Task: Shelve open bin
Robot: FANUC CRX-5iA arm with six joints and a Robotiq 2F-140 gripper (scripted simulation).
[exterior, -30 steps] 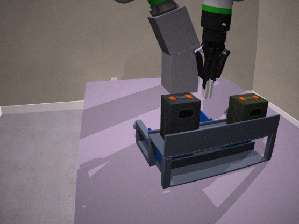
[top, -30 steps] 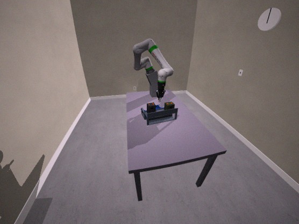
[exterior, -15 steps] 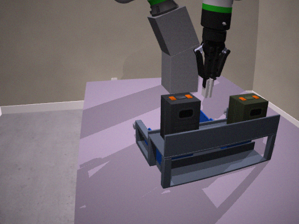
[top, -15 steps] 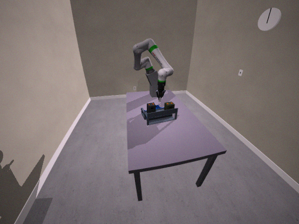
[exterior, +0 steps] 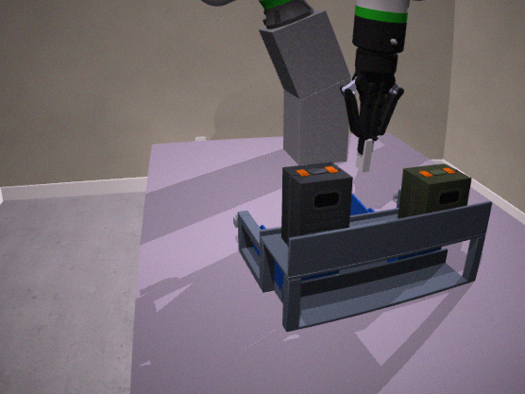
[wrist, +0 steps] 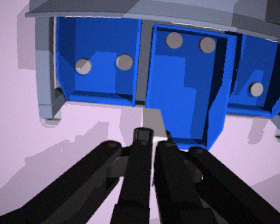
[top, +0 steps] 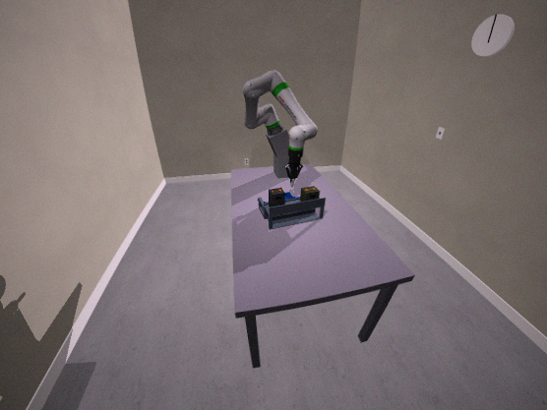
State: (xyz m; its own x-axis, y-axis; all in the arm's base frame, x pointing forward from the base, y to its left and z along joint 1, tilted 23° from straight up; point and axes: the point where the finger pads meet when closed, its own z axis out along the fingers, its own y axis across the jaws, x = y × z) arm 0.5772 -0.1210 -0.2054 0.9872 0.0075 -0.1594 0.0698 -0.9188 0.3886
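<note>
In the wrist view three blue open bins sit side by side in the grey shelf [exterior: 387, 239] [top: 295, 212]. The left bin [wrist: 96, 60] and the right bin [wrist: 256, 78] sit back. The middle bin [wrist: 188, 85] sticks out farther toward me and is slightly skewed, with two round grey parts in it. A bit of its blue [exterior: 360, 206] shows between the boxes in the exterior view. My gripper [wrist: 150, 122] [exterior: 364, 162] [top: 293, 184] is shut on nothing, hanging above the middle bin's open front end and clear of it.
A black box [exterior: 316, 204] and a dark green box [exterior: 436, 192] stand on the shelf's top board, either side of the gripper. The shelf stands on a purple table [top: 320, 262] [exterior: 198, 256]. The robot's grey base block [exterior: 313, 128] rises behind the shelf.
</note>
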